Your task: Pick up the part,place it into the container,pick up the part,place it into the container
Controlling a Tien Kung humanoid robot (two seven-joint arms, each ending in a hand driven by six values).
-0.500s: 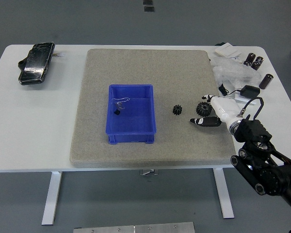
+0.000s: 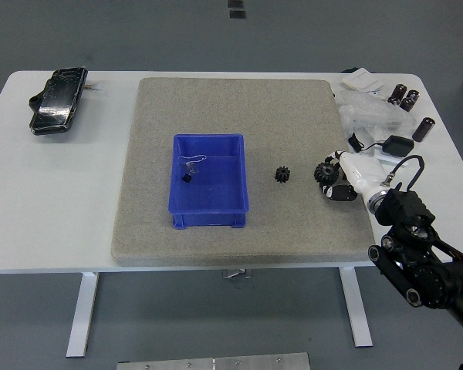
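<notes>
A blue container (image 2: 208, 202) stands on the grey mat (image 2: 239, 108), with a small black part (image 2: 187, 178) inside it. A small black gear (image 2: 283, 175) lies on the mat to the right of the container. A larger black gear (image 2: 322, 170) lies further right, near the mat's right edge. My right hand (image 2: 336, 182), white with black fingers (image 2: 339, 192), comes in from the lower right. Its fingers are curled in around the larger gear, which sits at mat level. My left arm is out of view.
A black bundle (image 2: 58, 100) lies at the table's far left. Clear plastic bags (image 2: 363, 116), a black adapter with cable (image 2: 396, 144), black cylinders (image 2: 405, 96) and a white card (image 2: 360, 79) crowd the far right corner.
My right hand's fingers, stretched out below the larger gear before, have curled in toward it. The gears and the container have not moved.
</notes>
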